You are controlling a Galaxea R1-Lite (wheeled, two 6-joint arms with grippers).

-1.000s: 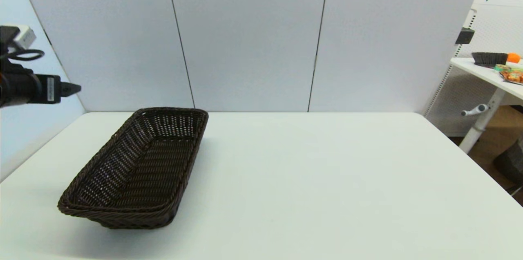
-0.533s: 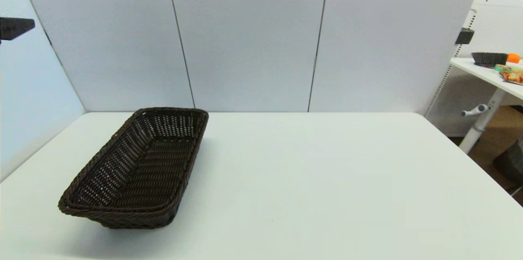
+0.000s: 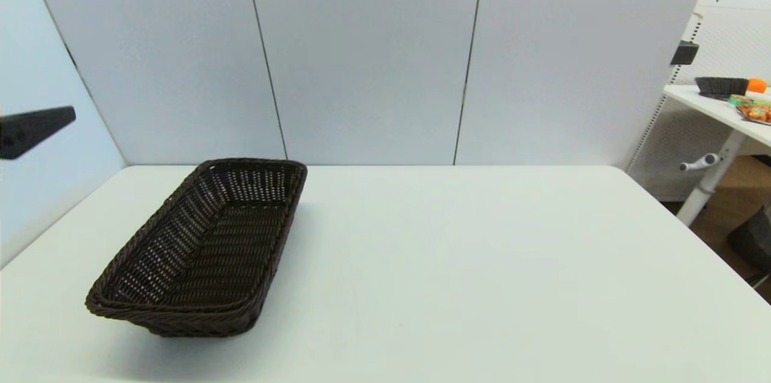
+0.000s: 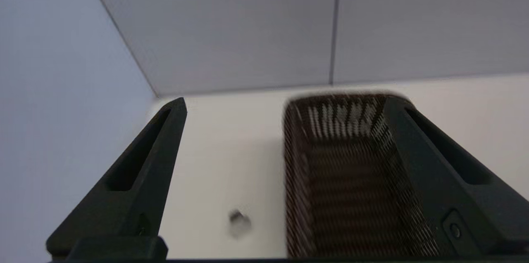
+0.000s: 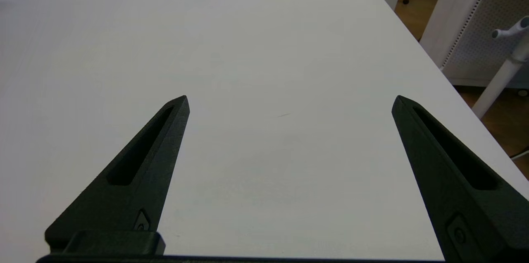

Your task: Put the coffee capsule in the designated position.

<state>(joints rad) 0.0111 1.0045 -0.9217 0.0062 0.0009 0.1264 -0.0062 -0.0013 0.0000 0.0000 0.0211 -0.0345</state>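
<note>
The left gripper (image 4: 285, 106) hangs above the table's left edge, its two long black fingers (image 3: 36, 127) spread wide with nothing between them. Below it, on the white table (image 3: 482, 262), lies the small, blurred silvery-grey coffee capsule (image 4: 239, 221), apart from the fingers and just beside the outer wall of the dark brown woven wicker basket (image 3: 199, 250). The right gripper (image 5: 289, 104) stays low over bare tabletop on the right, also spread apart and holding nothing.
</note>
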